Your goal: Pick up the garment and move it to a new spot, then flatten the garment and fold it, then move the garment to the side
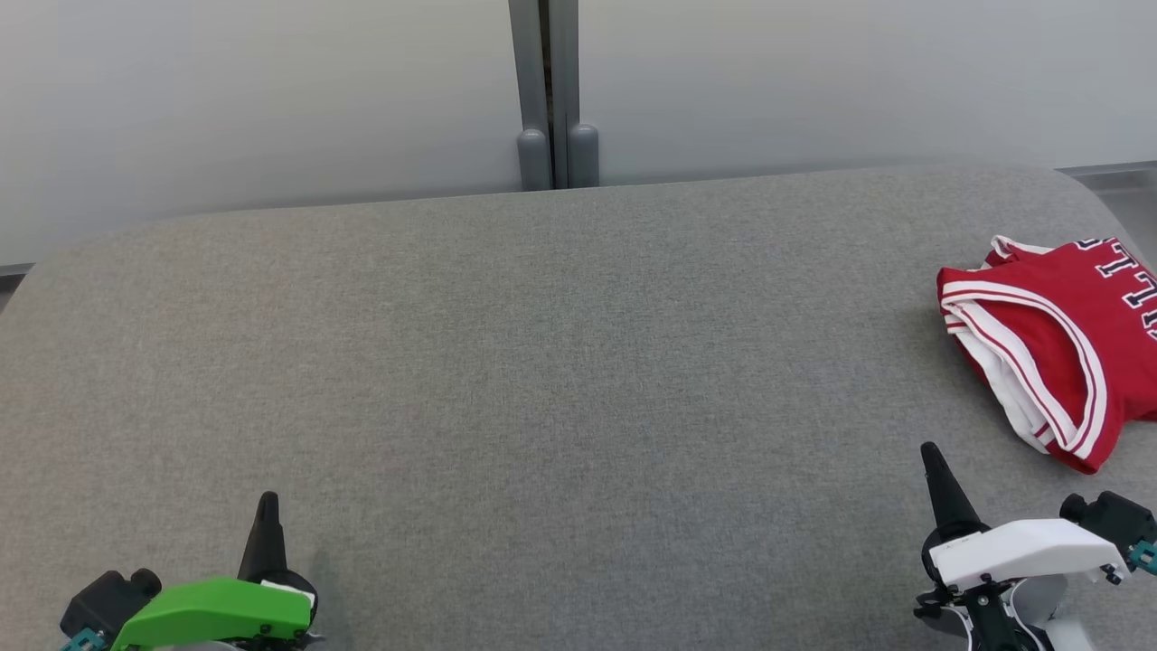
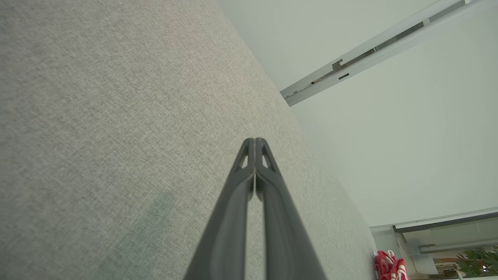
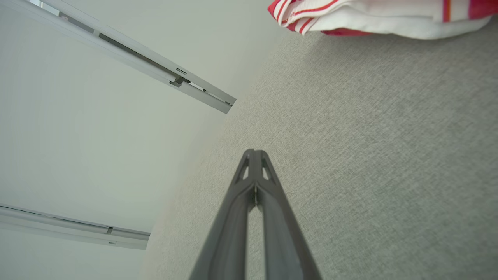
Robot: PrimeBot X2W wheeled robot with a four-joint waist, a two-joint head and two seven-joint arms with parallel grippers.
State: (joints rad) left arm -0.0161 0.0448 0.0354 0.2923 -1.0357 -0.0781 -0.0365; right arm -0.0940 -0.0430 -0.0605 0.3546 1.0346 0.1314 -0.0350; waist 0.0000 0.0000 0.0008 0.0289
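A folded pile lies at the far right of the grey padded surface (image 1: 542,362). On top is a red sleeveless jersey (image 1: 1048,334) with black-and-white lettering and striped trim. Under it is white fabric (image 3: 389,19) with thin red stripes; I cannot tell whether that belongs to the garment, which is otherwise hidden or out of view. My right gripper (image 1: 931,457) is shut and empty, a short way in front of the pile. My left gripper (image 1: 267,506) is shut and empty at the lower left, far from it. Both appear with fingers pressed together in the wrist views (image 2: 255,142) (image 3: 255,153).
The grey surface has rounded far corners and ends before a pale wall with a grey vertical post (image 1: 551,90). The red pile (image 2: 389,266) shows small and distant in the left wrist view. Bare grey cloth stretches between the two grippers.
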